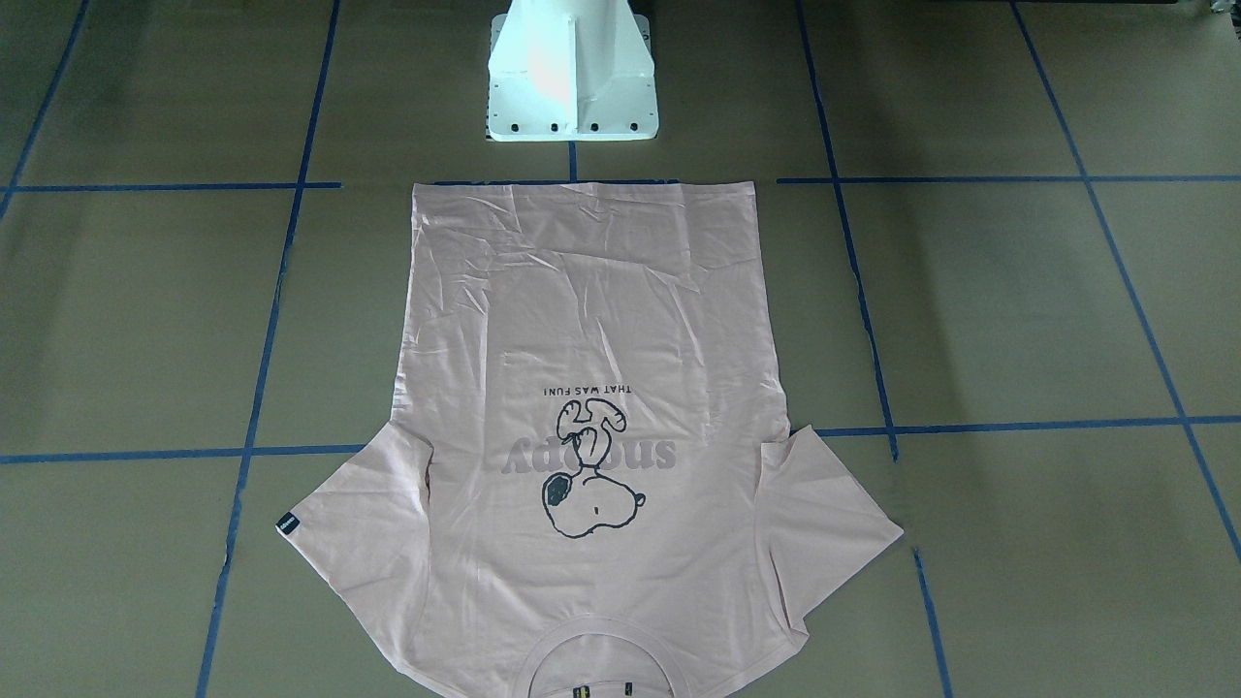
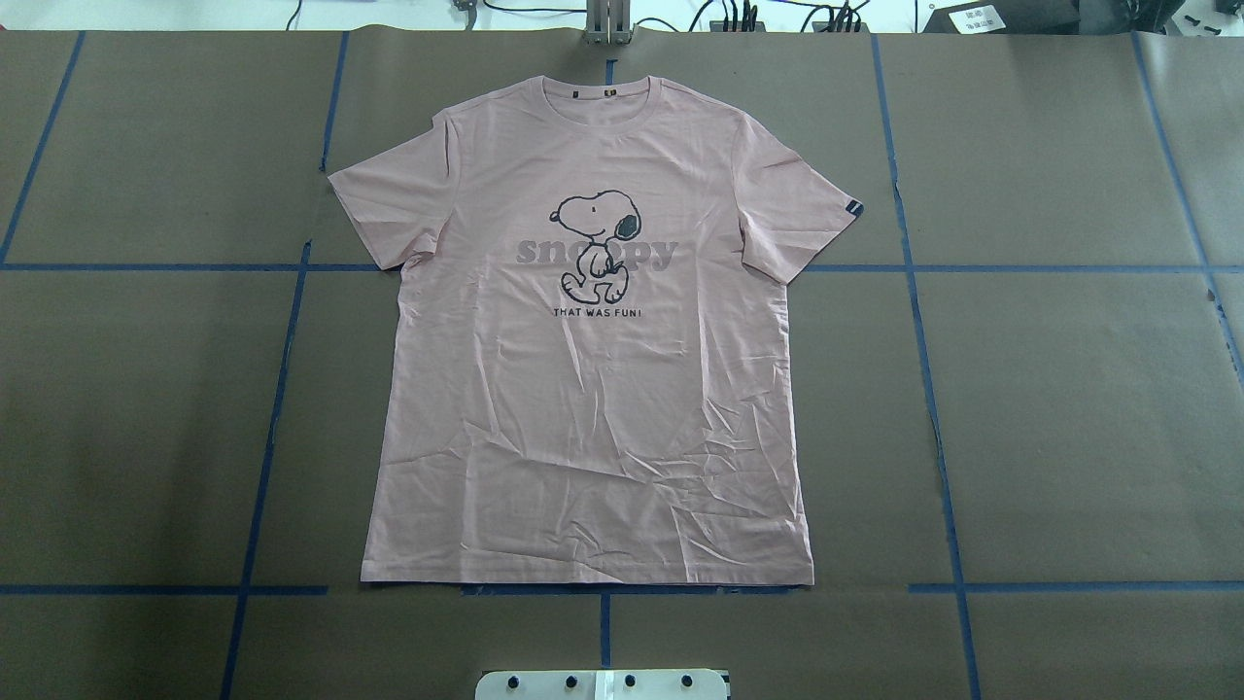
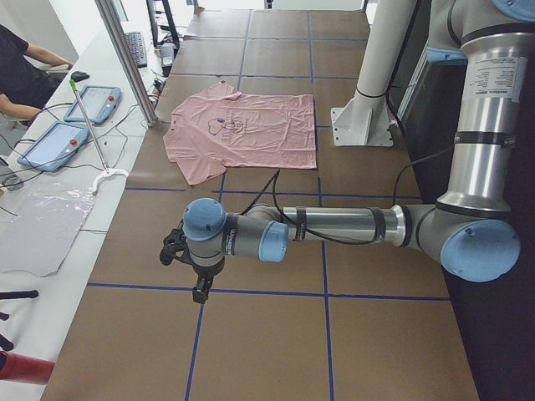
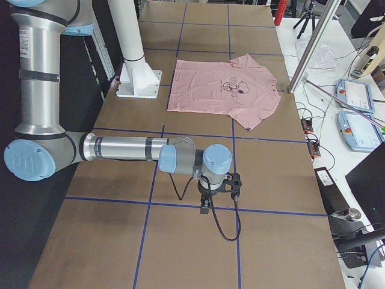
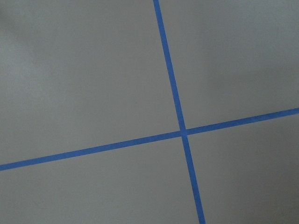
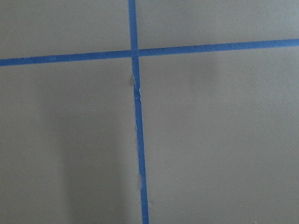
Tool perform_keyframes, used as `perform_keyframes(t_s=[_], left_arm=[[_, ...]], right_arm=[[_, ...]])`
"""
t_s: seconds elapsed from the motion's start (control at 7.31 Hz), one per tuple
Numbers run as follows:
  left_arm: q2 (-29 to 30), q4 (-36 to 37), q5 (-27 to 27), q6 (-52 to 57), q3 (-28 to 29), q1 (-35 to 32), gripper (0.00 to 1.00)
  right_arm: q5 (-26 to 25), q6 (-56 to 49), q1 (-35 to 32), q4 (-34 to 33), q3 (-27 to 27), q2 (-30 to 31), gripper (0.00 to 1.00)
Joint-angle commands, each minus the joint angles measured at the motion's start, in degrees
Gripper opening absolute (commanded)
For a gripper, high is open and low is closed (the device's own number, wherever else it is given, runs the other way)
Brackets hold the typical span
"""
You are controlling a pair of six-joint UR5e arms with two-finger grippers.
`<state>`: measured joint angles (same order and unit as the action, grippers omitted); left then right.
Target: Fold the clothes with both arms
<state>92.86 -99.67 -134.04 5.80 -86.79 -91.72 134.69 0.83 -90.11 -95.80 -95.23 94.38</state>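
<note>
Centred on the surface (image 2: 1069, 408), the T-shirt (image 2: 583, 389) lies flat, print up, with its hem toward the robot-side edge, just short of the pedestal (image 2: 603, 683), and its collar at the opposite edge. Brown surface stretches wide on both sides. Left tool (image 3: 199, 288) and right tool (image 4: 205, 208) hang near opposite ends, well apart from it; open or closed cannot be told.

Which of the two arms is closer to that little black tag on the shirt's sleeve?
Right. The right gripper hangs out beyond the sleeve carrying the sleeve tag, well clear of the T-shirt. The left gripper is out beyond the opposite sleeve.
</note>
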Motion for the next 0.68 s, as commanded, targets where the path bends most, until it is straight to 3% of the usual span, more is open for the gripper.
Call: perform_keyframes(t_s=[0.0, 0.27, 0.41, 0.55], left_arm=[[0.04, -0.09, 0.0, 0.0, -0.13, 0.04, 1.0], [0.91, -0.26, 0.0, -0.17, -0.4, 0.13, 1.0], [3.09, -0.53, -0.17, -0.44, -0.75, 0.31, 1.0], [6.94, -0.27, -0.69, -0.44, -0.92, 0.31, 1.0]], right_arm=[[0.13, 0.48, -0.24, 0.0, -0.13, -0.69, 1.0], [0.05, 0.66, -0.07, 0.87, -0.14, -3.48, 1.0], [-0.04, 1.18, 1.59, 4.36, 1.0, -6.46, 1.0], [-0.04, 10.15, 4.82, 9.88, 2.49, -10.58, 1.0]])
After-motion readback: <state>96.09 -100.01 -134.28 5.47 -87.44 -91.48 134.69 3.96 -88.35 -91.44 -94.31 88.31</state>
